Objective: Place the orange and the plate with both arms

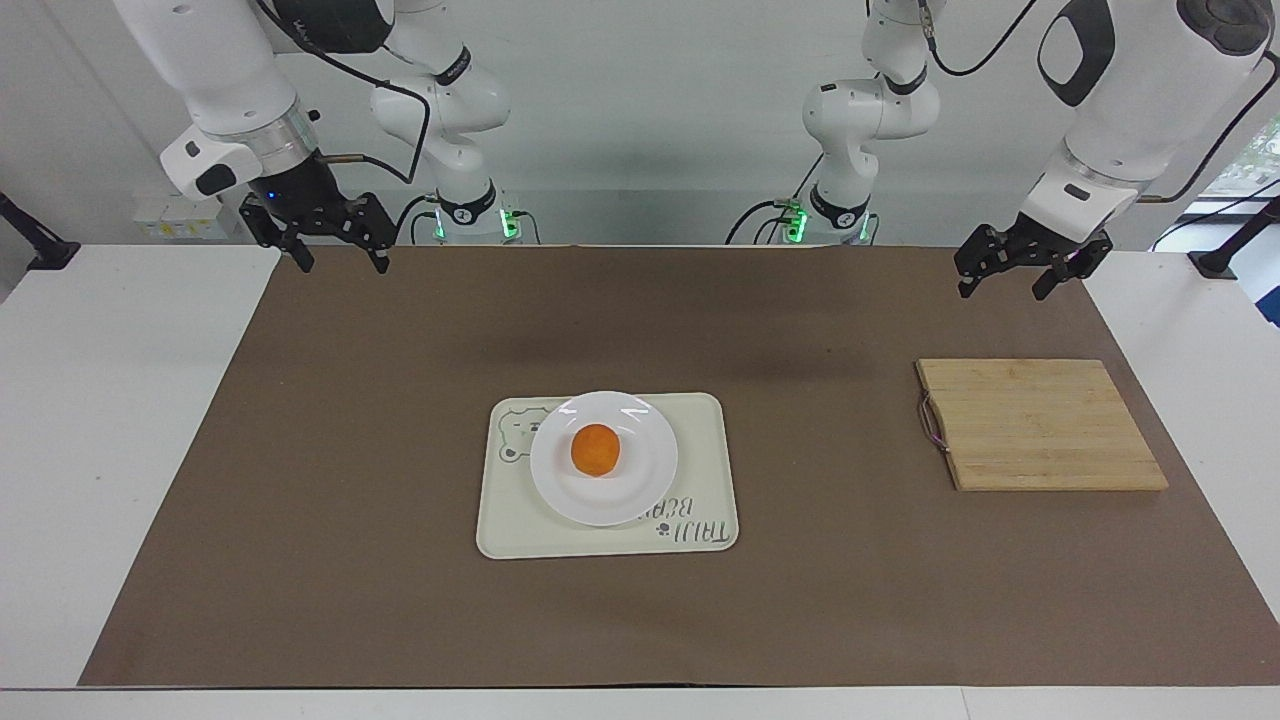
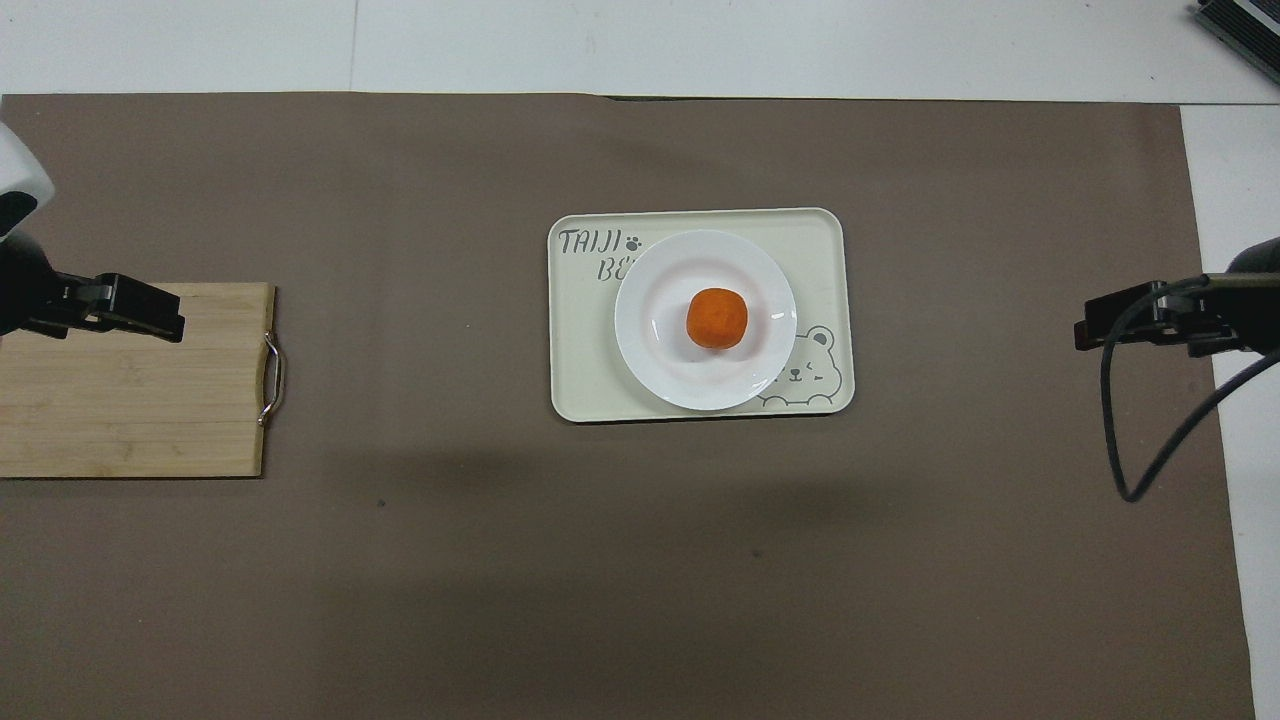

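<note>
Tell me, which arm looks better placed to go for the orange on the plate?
The right arm. The orange sits on the plate mid-table; the right gripper and left gripper both hang open near the robots' edge, the right one closer to the orange.

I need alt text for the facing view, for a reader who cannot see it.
An orange sits on a white plate, which rests on a cream tray at mid-table. Both grippers, right and left, hang open and empty in the air, and a wooden cutting board lies toward the left arm's end.
</note>
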Motion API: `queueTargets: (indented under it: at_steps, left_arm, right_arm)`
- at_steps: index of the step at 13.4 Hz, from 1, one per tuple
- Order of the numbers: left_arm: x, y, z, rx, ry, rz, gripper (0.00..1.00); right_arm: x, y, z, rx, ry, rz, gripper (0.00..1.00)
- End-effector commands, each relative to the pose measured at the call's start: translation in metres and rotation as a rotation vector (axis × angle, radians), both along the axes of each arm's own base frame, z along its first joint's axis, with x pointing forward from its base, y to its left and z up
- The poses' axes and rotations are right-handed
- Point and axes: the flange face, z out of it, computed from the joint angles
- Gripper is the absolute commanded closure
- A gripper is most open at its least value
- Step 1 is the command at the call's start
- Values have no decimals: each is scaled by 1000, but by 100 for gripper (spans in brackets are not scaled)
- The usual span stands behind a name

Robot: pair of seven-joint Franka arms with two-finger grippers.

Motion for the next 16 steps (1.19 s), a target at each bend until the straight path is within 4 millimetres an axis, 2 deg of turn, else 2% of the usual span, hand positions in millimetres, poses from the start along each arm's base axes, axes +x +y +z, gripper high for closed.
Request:
queueTargets:
  at_steps: [1,3,5,7,8,11,13,16]
  left_arm:
    - [2,4,4,15,8,-2,0]
    - [2,3,4,15,8,-4,0]
    - [2,4,4,15,8,-2,0]
    - [2,3,4,15,8,-4,0]
    - [2,4,4,15,8,-2,0]
    - [2,4,4,15,8,-2,0]
    - [2,4,4,15,8,-2,0]
    - [2,3,4,15,8,-4,0]
  right_arm:
    - [-3,-14,0,-37,-5,6,0]
    - [-3,-12,1,-40,-6,9,0]
    - [-6,-7,19,-41,-23,21,0]
    - [-8,-12,20,-38,-19,12,0]
    - [-9,-8,20,-42,-17,21,0]
    - [-17,-13,23,-42,27,46,0]
    - [-24,-25,39,-32,-7,56,0]
    - [-28,-26,45,-42,-19,54,0]
